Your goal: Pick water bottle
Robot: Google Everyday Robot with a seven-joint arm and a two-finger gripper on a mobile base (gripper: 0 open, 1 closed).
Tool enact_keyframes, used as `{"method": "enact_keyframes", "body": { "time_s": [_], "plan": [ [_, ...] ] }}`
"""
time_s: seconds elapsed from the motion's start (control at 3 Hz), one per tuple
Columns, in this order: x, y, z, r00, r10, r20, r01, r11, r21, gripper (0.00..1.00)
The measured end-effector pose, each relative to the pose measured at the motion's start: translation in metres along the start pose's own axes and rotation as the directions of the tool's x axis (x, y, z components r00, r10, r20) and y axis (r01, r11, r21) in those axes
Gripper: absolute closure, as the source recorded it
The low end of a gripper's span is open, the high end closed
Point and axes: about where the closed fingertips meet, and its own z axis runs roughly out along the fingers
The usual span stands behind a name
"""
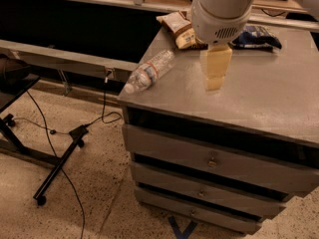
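The water bottle (pixel 149 71) is clear and ribbed, with a white cap and a blue-and-red label. It lies on its side at the left edge of the grey cabinet top (pixel 259 98), cap pointing toward the front-left corner. My gripper (pixel 215 71) hangs from the white arm (pixel 222 9) over the cabinet top. It is to the right of the bottle and apart from it, and holds nothing that I can see.
A brown snack bag (pixel 178 26) and a dark blue snack bag (pixel 256 36) lie at the back of the cabinet top. Drawers (pixel 212 161) face front below. A black stand (pixel 55 168) and cables (pixel 102 116) are on the floor at left.
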Motion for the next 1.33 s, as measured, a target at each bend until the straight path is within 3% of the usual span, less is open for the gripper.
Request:
{"method": "enact_keyframes", "body": {
  "time_s": [0.33,0.67,1.0,1.33],
  "plan": [
    [-0.003,-0.018,0.017,0.995,-0.095,0.001,0.095,0.9954,-0.015,0.00],
    [-0.013,-0.051,0.058,0.969,-0.246,0.023,0.247,0.9676,-0.051,0.00],
    [-0.032,-0.077,0.099,0.923,-0.380,0.056,0.383,0.9193,-0.089,0.00],
    [-0.045,-0.094,0.136,0.887,-0.441,0.137,0.458,0.8788,-0.134,0.00]
  ]
}}
